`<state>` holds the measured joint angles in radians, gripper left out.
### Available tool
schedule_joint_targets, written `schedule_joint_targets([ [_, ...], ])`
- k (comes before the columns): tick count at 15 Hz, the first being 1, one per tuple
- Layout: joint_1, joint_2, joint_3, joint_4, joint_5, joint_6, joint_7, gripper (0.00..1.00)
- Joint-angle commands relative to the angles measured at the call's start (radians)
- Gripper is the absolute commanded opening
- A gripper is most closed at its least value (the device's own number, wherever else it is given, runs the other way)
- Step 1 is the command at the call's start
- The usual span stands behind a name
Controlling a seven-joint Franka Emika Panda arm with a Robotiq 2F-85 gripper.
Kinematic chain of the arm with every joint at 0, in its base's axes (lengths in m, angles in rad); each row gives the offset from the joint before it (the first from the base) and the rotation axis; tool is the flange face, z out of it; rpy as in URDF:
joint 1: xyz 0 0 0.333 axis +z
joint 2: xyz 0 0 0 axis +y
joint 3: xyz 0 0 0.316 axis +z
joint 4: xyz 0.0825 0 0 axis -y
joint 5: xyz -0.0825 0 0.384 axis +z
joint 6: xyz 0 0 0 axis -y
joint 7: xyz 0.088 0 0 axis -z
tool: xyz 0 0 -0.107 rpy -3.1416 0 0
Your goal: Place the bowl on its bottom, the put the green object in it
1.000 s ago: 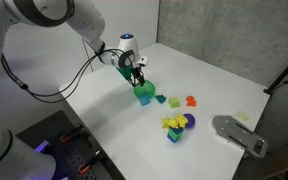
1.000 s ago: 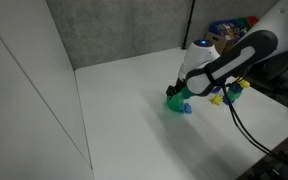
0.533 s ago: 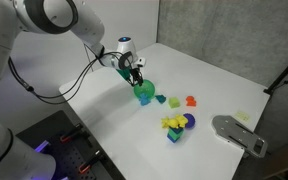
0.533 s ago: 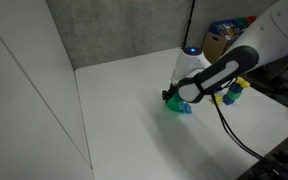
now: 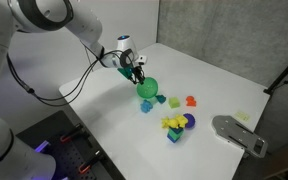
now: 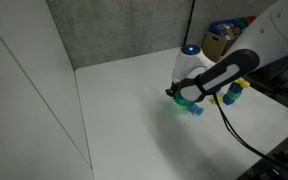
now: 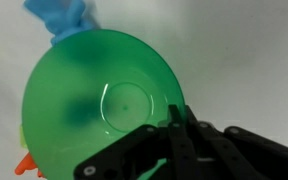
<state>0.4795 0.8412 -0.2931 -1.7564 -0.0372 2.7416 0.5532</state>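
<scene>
The gripper [image 5: 139, 78] is clenched on the rim of the bowl [image 5: 146, 87], holding it tilted on edge over the white table [image 5: 219, 75]. In the wrist view the black fingers [image 7: 174, 130] come in from 5 o'clock and bite the rim of the bowl [image 7: 94, 95], whose round face with a faint centre ring fills most of the picture. I cannot tell whether that face is the inside or the underside.

In an exterior view the green object [image 5: 161, 98] lies on the table near the bowl, at 4 o'clock from it. A blue piece [image 5: 146, 104] sits just under the bowl at 6 o'clock. In the wrist view the blue piece [image 7: 64, 15] shows at 12 o'clock beyond the rim. A yellow-green piece [image 5: 175, 101] and an orange piece [image 5: 191, 101] lie in a row at 3 o'clock from the green object. The block pile [image 5: 176, 125] stands well apart at 5 o'clock.

In an exterior view the gripper [image 6: 177, 95] hides part of the bowl [image 6: 190, 100].
</scene>
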Motion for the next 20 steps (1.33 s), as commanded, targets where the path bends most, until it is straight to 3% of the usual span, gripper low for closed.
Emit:
schedule_joint_targets([
  [1, 0.038, -0.04, -0.047, -0.035, -0.075, -0.067, 0.036, 0.0],
  [3, 0.052, -0.053, -0.063, -0.046, -0.119, -0.103, 0.042, 0.02],
  [8, 0.009, -0.139, -0.007, -0.114, -0.186, -0.21, -0.018, 0.02],
  [16, -0.142, -0.273, 0.188, -0.254, -0.155, -0.288, -0.201, 0.02],
  [20, -0.164, -0.285, 0.273, -0.29, -0.146, -0.292, -0.246, 0.02],
])
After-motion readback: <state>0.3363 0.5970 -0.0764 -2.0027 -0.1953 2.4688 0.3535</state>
